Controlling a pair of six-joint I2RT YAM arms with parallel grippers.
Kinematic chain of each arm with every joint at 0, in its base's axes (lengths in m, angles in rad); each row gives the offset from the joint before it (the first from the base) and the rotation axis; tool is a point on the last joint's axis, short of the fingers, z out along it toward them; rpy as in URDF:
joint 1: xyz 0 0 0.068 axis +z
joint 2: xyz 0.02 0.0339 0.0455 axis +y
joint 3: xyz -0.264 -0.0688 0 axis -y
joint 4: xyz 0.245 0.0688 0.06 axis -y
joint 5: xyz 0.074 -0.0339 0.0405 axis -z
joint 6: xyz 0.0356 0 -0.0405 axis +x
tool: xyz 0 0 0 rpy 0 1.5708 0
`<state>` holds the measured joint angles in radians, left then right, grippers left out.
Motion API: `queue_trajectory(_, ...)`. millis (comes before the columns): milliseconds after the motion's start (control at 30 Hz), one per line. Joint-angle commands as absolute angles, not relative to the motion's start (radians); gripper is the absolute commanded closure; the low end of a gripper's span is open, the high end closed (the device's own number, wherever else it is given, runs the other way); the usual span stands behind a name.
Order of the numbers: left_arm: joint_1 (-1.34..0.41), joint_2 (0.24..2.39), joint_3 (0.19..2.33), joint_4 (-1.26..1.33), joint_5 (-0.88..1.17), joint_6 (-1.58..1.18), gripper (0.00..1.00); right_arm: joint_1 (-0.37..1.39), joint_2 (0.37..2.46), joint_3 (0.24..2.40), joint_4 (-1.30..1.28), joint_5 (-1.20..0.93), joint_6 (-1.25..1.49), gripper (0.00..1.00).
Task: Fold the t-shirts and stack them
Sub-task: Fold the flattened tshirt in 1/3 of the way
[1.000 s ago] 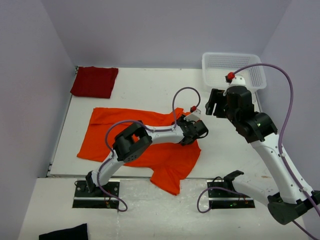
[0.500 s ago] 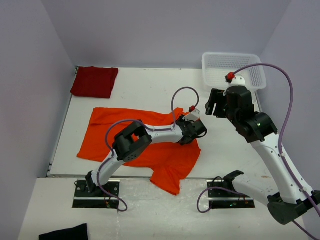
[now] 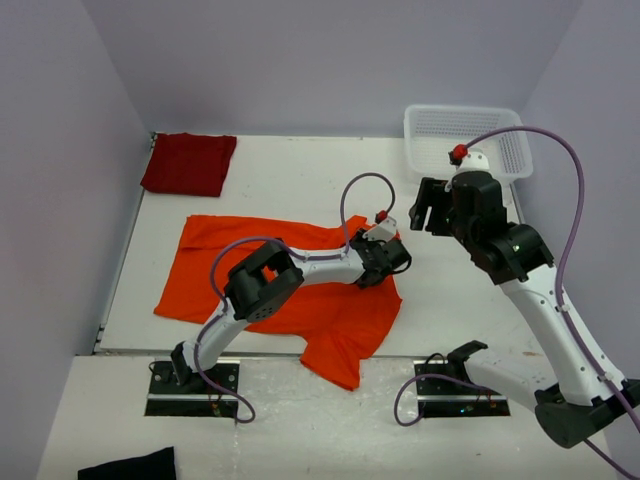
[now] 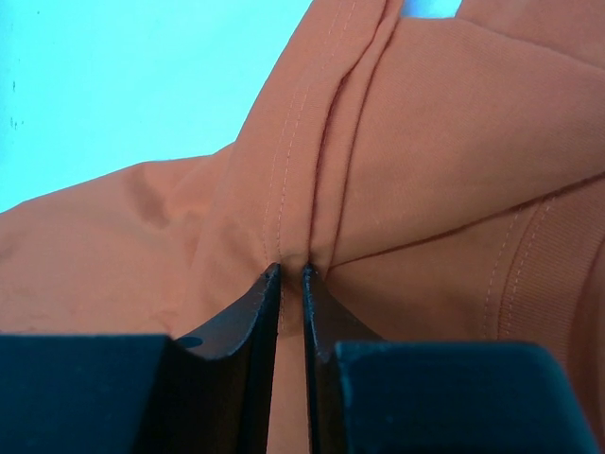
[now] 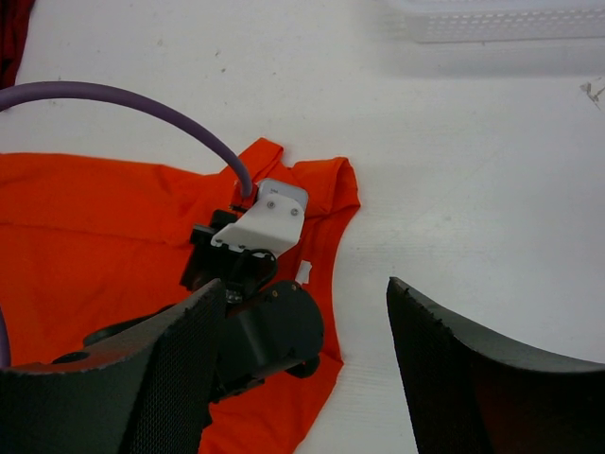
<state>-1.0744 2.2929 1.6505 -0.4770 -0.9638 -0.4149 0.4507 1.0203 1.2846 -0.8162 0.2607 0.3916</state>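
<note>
The orange t-shirt [image 3: 200,270] lies spread and rumpled on the white table, one sleeve hanging over the near edge. My left gripper [image 3: 385,262] is at the shirt's right edge near the collar. In the left wrist view it [image 4: 291,270] is shut on a stitched fold of the orange t-shirt [image 4: 454,142]. The crimson t-shirt [image 3: 188,163] lies folded at the back left corner. My right gripper [image 3: 425,210] hangs open above the table, right of the shirt. In the right wrist view its fingers [image 5: 304,286] frame the left wrist over the orange t-shirt [image 5: 95,227], holding nothing.
A white mesh basket [image 3: 470,135] stands at the back right corner; its rim [image 5: 510,19] shows in the right wrist view. A small black cloth [image 3: 125,467] lies on the near ledge at the left. Purple walls close in the table on three sides.
My left wrist has shifted slightly left and back at the shirt's right edge. The right arm has not moved.
</note>
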Motion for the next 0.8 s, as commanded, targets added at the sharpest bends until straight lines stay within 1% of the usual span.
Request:
queue_trajectory(0, -1.071, 2.287, 1.640, -0.453, -0.966, -0.416, 0.83, 0.448, 1.023, 1.308, -0.828, 0.245, 0.383, 0.30)
queue_trajectory(767, -1.092, 2.246, 1.589, -0.466, -0.924, -0.459, 0.79, 0.448, 1.009, 1.287, -0.821, 0.226, 0.396, 0.30)
